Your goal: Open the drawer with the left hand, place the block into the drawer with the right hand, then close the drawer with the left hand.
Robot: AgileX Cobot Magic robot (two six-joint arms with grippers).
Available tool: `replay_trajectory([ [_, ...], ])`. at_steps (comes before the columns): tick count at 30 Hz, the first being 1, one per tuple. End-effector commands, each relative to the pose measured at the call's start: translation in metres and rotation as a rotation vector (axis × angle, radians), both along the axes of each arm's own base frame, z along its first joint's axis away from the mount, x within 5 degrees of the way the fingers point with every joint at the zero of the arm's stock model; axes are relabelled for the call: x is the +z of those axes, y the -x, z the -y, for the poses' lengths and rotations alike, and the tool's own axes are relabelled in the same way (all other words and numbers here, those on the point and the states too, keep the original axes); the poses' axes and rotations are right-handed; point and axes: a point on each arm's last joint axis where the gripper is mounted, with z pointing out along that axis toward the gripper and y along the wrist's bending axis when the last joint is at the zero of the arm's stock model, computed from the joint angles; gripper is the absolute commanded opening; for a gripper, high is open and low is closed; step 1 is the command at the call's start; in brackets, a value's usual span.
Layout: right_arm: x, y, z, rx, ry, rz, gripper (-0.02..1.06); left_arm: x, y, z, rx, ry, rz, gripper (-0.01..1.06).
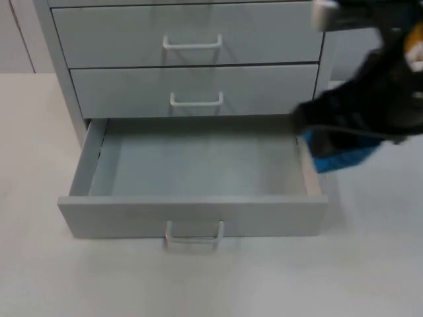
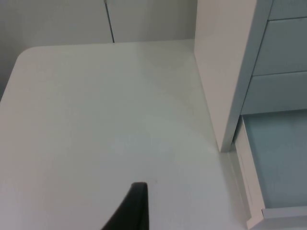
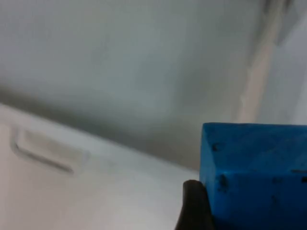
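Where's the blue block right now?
The blue block is held in the right claw, beside the open bottom drawer's right wall, not yet inside.

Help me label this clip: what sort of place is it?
Probably an office-like test bench: a grey drawer cabinet on a white table, bottom drawer open, grey partition wall behind.

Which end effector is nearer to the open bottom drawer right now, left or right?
Right. The right end effector holds the blue block at the drawer's right side wall. The left end effector waits over the table, left of the cabinet.
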Motion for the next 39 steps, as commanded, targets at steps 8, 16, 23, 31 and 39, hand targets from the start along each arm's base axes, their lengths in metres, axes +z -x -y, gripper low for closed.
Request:
replay_trajectory([
  [8,-0.029,-0.042,-0.045,-0.034,-0.138,0.086,0.0,-0.001,0.001,0.0,0.006,0.015,0.007,1.05],
  [16,-0.069,-0.061,-0.063,-0.027,-0.126,0.055,0.0,-0.001,0.001,0.0,0.006,0.015,0.007,1.05],
  [23,-0.094,-0.064,-0.067,-0.012,-0.12,0.025,0.03,-0.001,0.001,0.0,0.006,0.015,0.007,1.05],
  [31,-0.098,-0.064,-0.067,0.011,-0.102,0.032,0.53,-0.001,0.001,0.0,0.006,0.017,0.007,1.05],
  [39,-0.085,-0.064,-0.065,-0.001,-0.104,0.045,0.76,-0.001,0.001,0.0,0.006,0.017,0.007,1.05],
])
